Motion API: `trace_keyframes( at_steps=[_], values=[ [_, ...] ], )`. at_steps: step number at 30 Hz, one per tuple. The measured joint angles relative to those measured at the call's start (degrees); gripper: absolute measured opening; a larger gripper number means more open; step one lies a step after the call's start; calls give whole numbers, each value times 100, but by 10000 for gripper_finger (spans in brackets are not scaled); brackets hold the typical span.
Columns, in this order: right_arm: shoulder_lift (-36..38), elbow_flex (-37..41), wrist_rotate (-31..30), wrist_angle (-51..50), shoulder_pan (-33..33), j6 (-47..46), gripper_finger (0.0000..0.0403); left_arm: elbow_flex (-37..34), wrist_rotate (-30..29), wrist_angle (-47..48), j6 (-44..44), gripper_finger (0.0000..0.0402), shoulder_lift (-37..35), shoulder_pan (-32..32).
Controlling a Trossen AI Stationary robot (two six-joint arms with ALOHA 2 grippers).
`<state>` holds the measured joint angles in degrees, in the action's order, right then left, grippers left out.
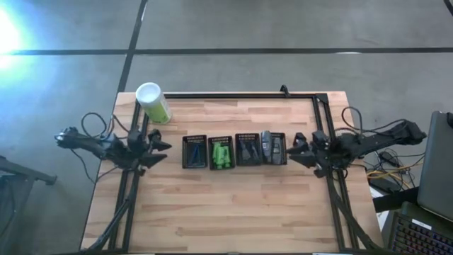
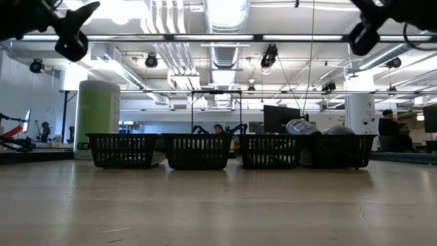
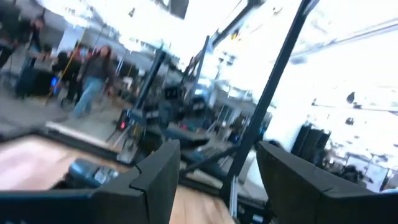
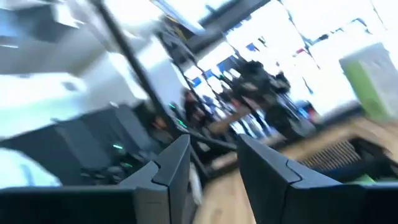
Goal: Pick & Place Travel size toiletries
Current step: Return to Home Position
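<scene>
Four black mesh trays stand in a row mid-table. From the left they hold thin dark items (image 1: 194,151), bright green packets (image 1: 221,154), dark items (image 1: 247,151) and grey tubes (image 1: 270,145), which stick up over the rim of their tray (image 2: 304,127). My left gripper (image 1: 164,145) hovers left of the row, raised off the table (image 2: 72,31); its fingers are open (image 3: 217,180) and empty. My right gripper (image 1: 294,150) hovers right of the row, also raised (image 2: 362,34), open (image 4: 214,171) and empty.
A tall green canister with a white cap (image 1: 152,101) stands near the far left corner (image 2: 97,119). A dark frame rail (image 1: 241,94) runs along the table's far edge and down both sides. Bare wood (image 1: 226,212) lies between the trays and the near edge.
</scene>
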<state>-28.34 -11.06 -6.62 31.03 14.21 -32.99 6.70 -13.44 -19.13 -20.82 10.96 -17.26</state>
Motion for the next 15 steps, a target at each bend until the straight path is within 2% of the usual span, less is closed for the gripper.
trace_keyframes(
  at_steps=[5,9,15],
  values=[
    [274,1050,217,1651,1,442,119,-608,-27,295,100,218,-953,2],
    [361,1009,208,1398,-22,790,108,-572,-249,1150,-76,218,-1071,12],
    [342,1054,-33,890,-37,858,88,-609,-918,1452,-220,218,-995,20]
  ],
)
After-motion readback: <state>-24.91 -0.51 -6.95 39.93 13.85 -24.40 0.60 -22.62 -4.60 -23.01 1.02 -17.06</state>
